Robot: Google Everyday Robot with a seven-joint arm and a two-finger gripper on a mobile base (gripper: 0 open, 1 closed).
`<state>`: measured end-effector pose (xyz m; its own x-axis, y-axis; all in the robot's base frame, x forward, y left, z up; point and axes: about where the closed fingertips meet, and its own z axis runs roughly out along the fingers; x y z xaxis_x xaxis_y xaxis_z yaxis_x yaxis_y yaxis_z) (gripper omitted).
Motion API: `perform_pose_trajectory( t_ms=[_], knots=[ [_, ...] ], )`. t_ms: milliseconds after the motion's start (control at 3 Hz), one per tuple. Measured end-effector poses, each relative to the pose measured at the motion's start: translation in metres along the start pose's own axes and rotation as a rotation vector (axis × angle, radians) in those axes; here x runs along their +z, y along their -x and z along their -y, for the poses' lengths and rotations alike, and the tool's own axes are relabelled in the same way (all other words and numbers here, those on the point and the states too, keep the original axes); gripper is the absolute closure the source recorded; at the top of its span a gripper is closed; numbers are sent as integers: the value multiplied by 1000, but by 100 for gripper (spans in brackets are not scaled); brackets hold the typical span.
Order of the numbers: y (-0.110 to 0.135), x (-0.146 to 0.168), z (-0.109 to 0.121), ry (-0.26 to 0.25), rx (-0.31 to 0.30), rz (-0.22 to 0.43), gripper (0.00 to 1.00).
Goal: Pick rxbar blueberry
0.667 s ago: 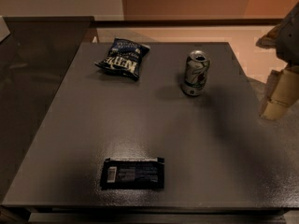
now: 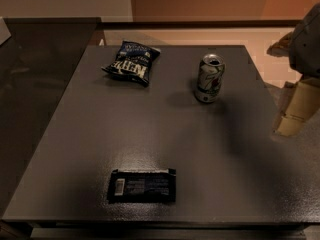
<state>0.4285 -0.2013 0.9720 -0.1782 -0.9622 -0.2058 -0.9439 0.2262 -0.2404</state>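
Observation:
The rxbar blueberry is a flat black rectangular wrapper with a small white label patch at its left end. It lies flat near the front edge of the dark grey table, a little left of centre. My gripper shows as a pale tan shape at the far right edge of the camera view, beyond the table's right side and far from the bar. The grey arm part sits above it. The gripper holds nothing that I can see.
A puffy dark-blue chip bag with white lettering lies at the back left of the table. An open white-and-green drink can stands upright at the back right. A dark counter runs along the left side.
The gripper has shifted slightly down at the right edge. The bar, the chip bag and the can have not moved.

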Motion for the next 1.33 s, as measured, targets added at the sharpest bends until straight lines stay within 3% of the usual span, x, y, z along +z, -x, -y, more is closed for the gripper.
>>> perform_pose_trajectory(
  t_ms=[667,1333],
  knots=[
    [27,22,-28,58,-81,3,0],
    [89,103,-86,168,-266,-23,0]
  ],
)
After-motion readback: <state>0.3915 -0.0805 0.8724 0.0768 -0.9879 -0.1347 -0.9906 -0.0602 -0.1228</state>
